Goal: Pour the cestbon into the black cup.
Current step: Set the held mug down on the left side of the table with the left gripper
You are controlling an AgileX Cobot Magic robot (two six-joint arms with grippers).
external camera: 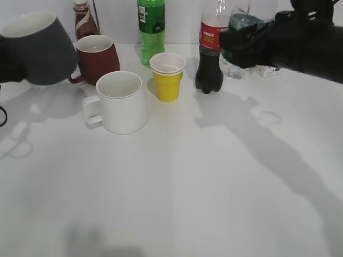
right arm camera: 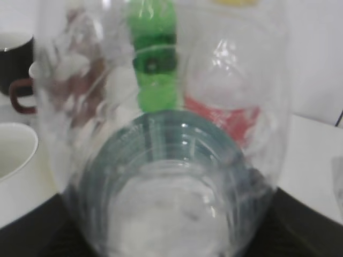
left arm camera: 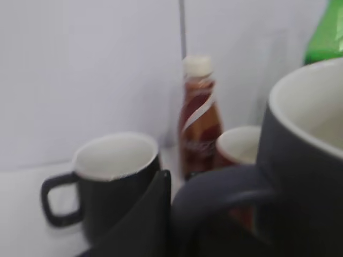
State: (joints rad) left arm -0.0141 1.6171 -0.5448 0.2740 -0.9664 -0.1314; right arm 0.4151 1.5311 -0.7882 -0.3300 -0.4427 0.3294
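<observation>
The black cup (external camera: pixel 37 48), a large charcoal-grey mug with a pale inside, hangs in the air at the far left. My left gripper (external camera: pixel 4 64) is shut on its handle. In the left wrist view the cup (left arm camera: pixel 303 160) fills the right side, with my left gripper (left arm camera: pixel 179 214) on its loop handle. The cestbon (external camera: pixel 238 27), a clear bottle with a dark green label, is held off the table at the back right in my right gripper (external camera: pixel 252 40). In the right wrist view the cestbon (right arm camera: pixel 166 176) fills the frame, gripped by my right gripper (right arm camera: pixel 169 238). Its cap is hidden.
On the table stand a white mug (external camera: pixel 120 101), a yellow paper cup (external camera: pixel 168 77), a brown-red mug (external camera: pixel 96 56), a cola bottle (external camera: pixel 210 53), a green soda bottle (external camera: pixel 151 29) and a brown sauce bottle (external camera: pixel 83 19). A black mug (left arm camera: pixel 107 182) stands near the left gripper.
</observation>
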